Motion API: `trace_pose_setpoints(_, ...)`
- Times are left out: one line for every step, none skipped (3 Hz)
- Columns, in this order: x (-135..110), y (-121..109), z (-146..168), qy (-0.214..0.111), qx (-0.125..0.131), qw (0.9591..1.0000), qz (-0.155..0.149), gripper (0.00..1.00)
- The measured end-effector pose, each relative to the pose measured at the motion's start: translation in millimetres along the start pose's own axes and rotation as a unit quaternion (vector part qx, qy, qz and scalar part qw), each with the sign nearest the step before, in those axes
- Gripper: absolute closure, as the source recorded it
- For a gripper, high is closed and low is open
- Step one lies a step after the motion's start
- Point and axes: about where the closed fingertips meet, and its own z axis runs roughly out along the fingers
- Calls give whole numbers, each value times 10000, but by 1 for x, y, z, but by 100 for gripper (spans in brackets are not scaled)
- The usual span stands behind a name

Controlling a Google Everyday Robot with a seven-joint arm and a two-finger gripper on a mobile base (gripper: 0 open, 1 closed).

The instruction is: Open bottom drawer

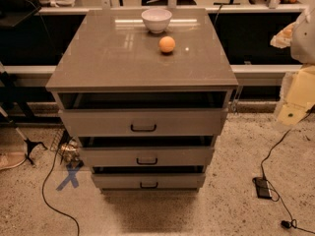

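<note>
The grey-taupe cabinet (142, 58) stands in the middle of the view with three drawers stacked in its front. The bottom drawer (118, 181) is the lowest and narrowest front, with a small black bar handle (149, 185). A dark gap shows above its front. The middle drawer (113, 157) and the top drawer (98, 123) sit above it, each with a dark gap over it. My arm shows as a blurred white and cream shape at the right edge. My gripper (284, 35) is up at the far right, well away from the drawers and touching nothing.
A white bowl (156, 19) and an orange (167, 44) sit on the cabinet top. On the floor are a blue tape cross (69, 176) at the left, a black adapter (263, 187) with cables at the right, and a stand's leg (22, 136) at the far left.
</note>
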Motion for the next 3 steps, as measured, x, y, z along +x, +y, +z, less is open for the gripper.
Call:
trace_pose_setpoints(0, 0, 0, 0, 0, 10000, 0, 0)
trace_pose_setpoints(4, 9, 24, -394, -274, 9988, 97, 0)
trace_pose_setpoints(19, 37, 100, -1267, -857, 9880, 217, 0)
